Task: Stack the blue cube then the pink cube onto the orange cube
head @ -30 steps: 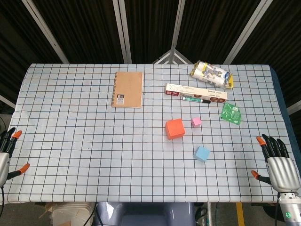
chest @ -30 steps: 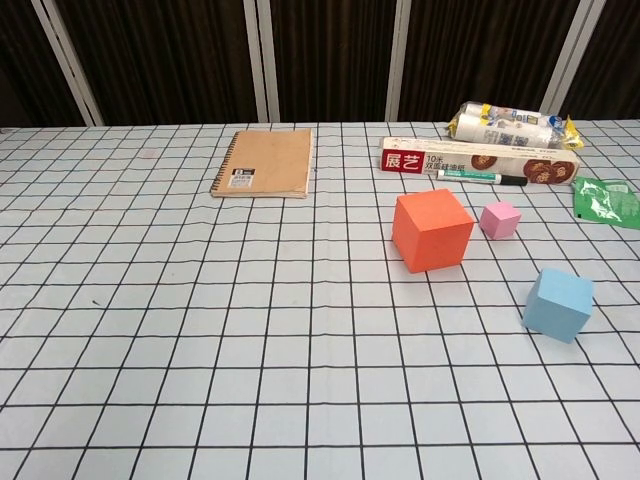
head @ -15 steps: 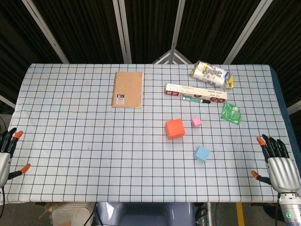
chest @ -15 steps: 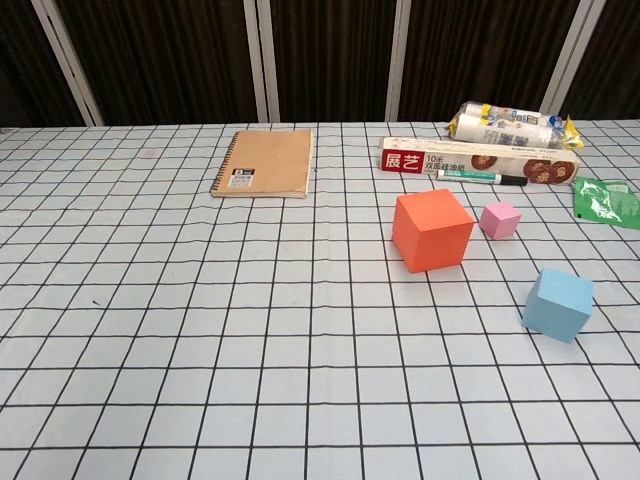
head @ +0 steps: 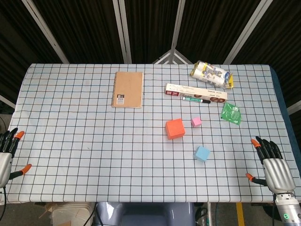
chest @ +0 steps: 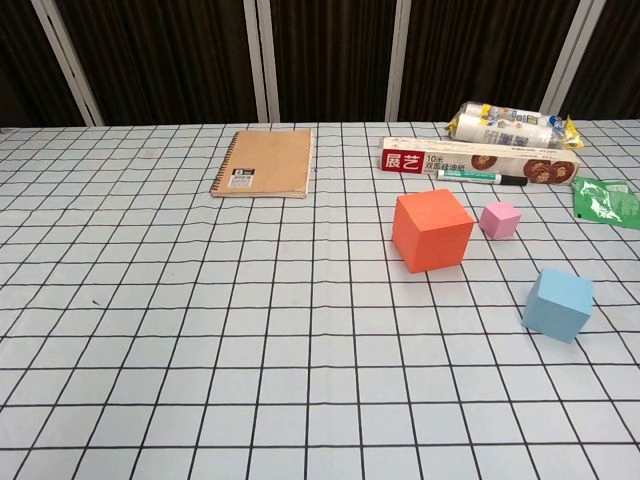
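A table (head: 70, 117) covered by a white checked cloth was seen from above and from chest height. At the far left edge, the left hand (head: 5, 153) was held off the table's near corner, fingers spread, nothing gripped. A tan notebook (head: 128, 89) lay toward the back left. The orange cube (head: 174, 128) sat near the middle, with the smaller pink cube (head: 196, 121) just beside it on the right, apart. The blue cube (head: 202, 153) lay nearer the front, well apart from both. Behind them, a long box (head: 195, 92) and a marker (head: 196, 99) lay, with a snack packet (head: 211, 73) and a green sachet (head: 231, 113). At the far right, the right hand (head: 272, 165) was held open, empty, over the table's edge.
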Available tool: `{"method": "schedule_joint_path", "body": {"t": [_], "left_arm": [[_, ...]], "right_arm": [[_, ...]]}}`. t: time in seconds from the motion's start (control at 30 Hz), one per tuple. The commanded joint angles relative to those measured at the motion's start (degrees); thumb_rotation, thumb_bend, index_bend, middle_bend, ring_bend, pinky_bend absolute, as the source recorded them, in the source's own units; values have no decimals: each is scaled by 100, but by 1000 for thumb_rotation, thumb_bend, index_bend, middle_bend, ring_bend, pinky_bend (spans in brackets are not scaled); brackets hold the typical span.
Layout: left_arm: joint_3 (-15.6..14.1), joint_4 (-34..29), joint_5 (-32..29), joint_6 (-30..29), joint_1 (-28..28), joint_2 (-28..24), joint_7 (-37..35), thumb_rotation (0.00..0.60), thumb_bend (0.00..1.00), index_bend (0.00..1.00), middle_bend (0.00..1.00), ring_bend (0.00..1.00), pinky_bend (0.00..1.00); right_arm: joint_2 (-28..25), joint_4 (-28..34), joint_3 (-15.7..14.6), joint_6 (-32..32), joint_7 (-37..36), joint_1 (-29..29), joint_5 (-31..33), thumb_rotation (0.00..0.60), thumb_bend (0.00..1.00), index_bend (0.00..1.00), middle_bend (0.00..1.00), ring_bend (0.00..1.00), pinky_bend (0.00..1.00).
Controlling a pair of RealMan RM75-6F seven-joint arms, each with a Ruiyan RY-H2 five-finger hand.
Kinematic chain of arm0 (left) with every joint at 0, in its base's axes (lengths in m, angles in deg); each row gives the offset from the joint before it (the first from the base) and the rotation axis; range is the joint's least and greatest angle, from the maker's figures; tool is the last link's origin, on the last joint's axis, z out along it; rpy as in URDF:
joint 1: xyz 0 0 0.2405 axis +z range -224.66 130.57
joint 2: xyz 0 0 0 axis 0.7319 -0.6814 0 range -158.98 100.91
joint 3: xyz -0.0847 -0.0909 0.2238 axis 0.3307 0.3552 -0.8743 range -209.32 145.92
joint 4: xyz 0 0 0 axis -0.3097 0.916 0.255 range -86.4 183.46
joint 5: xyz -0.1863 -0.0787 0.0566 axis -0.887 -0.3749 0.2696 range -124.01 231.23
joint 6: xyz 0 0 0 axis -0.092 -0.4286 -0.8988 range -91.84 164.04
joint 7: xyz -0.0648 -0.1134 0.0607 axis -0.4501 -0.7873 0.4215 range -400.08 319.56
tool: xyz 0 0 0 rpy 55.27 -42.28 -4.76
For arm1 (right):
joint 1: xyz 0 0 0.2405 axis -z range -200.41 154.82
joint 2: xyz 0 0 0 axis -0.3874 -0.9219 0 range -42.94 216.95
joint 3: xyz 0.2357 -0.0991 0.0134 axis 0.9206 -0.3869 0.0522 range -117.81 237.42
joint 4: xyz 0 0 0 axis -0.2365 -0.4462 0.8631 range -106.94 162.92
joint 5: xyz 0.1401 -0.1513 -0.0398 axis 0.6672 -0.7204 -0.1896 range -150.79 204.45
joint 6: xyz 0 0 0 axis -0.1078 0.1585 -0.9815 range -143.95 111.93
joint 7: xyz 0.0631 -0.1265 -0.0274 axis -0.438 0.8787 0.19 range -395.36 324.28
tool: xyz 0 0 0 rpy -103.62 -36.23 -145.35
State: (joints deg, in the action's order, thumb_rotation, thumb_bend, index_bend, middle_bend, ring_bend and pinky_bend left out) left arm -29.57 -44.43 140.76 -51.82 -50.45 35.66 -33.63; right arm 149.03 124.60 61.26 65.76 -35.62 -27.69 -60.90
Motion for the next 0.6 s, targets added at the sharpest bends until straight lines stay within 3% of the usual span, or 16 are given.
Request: {"method": "schedule_joint_path", "body": {"t": [0.03, 0.17, 0.27, 0.4, 0.6], "left_arm": [[13, 6, -38, 26, -10, -2, 13, 600, 113, 47, 0, 0, 0], [43, 5, -139, 108, -39, 10, 51, 600, 113, 47, 0, 0, 0], [58, 0, -179, 139, -54, 14, 74, 600, 113, 47, 0, 0, 0], [68, 2, -208, 155, -60, 11, 76, 600, 113, 47, 0, 0, 0], [71, 7, -227, 149, -53, -5, 44, 600, 113, 47, 0, 0, 0]], "right_arm": [[61, 45, -103, -330, -436, -175, -167, 600, 177, 25, 28, 0, 1], [148, 13, -106, -994, -531, -508, -27, 600, 208, 49, 23, 0, 0], [278, 74, 24, -1161, -236, -636, 217, 600, 276, 142, 23, 0, 0], [481, 176, 214, -1101, -35, -689, 487, 600, 428, 274, 23, 0, 0], [777, 392, 475, -935, 1071, -686, 1321, 600, 508, 312, 22, 0, 0]]}}
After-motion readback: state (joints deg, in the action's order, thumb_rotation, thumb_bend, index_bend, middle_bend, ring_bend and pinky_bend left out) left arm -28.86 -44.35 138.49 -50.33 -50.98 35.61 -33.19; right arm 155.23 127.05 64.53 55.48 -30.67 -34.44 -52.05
